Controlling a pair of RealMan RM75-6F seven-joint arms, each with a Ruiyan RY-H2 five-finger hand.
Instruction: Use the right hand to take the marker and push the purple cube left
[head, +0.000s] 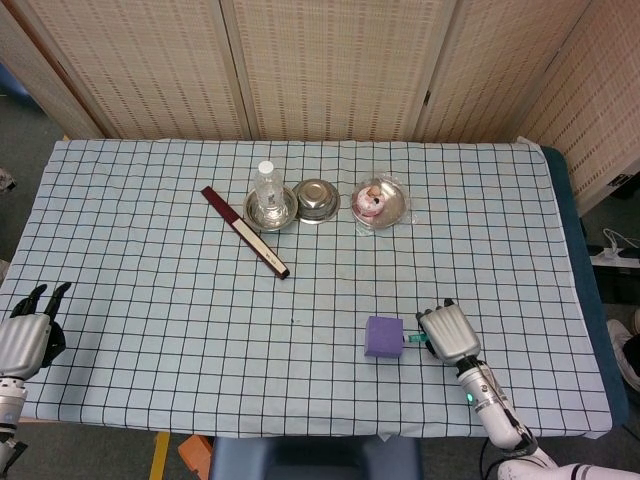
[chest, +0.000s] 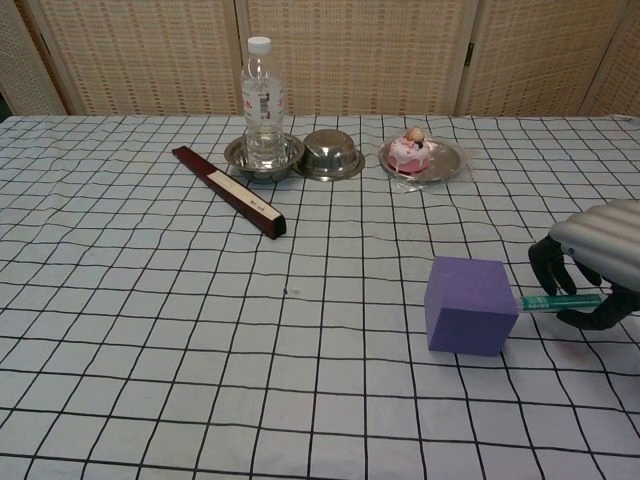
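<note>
The purple cube (head: 383, 337) (chest: 470, 305) sits on the checked cloth near the table's front right. Just right of it my right hand (head: 447, 335) (chest: 592, 262) grips a green marker (head: 414, 339) (chest: 560, 301), held level a little above the cloth. The marker's tip points left and reaches the cube's right face; whether it touches I cannot tell. My left hand (head: 26, 338) rests at the table's front left corner with its fingers apart and nothing in it.
At the back stand a water bottle (chest: 262, 102) in a steel dish, a steel bowl (chest: 330, 154), and a plate with a pink cake (chest: 412, 150). A dark red folded fan (chest: 229, 190) lies diagonally left of them.
</note>
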